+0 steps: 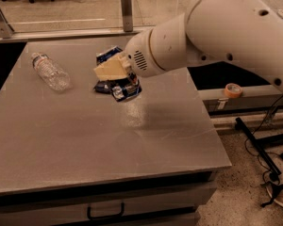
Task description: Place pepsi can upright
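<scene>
Hand (120, 82) at the end of a thick white arm (226, 27) hangs over the middle of the grey surface (85, 145), slightly towards its far side. The arm comes in from the upper right and narrows to a rounded wrist with a small vent grille. A pale, beige finger (111, 71) juts out to the left of the wrist, and right beneath it sits the pepsi can (128, 90), dark blue with light markings. The hand is closed around the can and grips it from the side. The can is tilted rather than upright, and it cannot be told whether its lowest edge touches the surface or is just above it; a faint pale sheen lies on the surface directly below. A clear plastic water bottle (51, 72) lies on its side well to the left, its cap pointing towards the far left corner, apart from the can and the hand. The front of the unit under the surface carries a drawer with a black handle (105, 213). To the right, on a lower ledge, rests a roll of tape (233, 90), and black cables (269, 149) trail over the speckled floor near it.
</scene>
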Available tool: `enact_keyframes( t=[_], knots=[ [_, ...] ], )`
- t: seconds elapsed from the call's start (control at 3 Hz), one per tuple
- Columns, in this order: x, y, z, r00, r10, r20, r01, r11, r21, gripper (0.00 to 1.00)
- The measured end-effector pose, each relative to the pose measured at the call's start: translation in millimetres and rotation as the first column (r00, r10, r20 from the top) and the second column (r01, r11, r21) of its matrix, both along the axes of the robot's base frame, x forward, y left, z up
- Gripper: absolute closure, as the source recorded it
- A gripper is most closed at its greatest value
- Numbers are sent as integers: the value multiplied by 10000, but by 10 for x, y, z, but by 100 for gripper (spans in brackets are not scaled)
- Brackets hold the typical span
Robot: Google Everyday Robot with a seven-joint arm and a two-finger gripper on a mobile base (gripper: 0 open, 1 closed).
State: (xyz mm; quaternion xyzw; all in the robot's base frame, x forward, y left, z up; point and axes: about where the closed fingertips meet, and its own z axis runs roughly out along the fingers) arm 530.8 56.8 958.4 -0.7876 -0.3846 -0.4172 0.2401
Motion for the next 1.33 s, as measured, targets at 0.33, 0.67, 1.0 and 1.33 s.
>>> enact_keyframes(
  t=[0.33, 0.67, 1.0, 1.33],
  knots=[
    [-24, 43, -8, 9997, 227, 52, -227, 9997, -54, 100],
    [-95, 149, -298, 9981, 608, 4, -606, 9934, 970, 100],
    [-32, 153, -282, 9936, 531, 995, -761, 9669, 2434, 100],
    [-71, 228, -189, 9677, 825, 2383, -1554, 9394, 3057, 100]
  ],
)
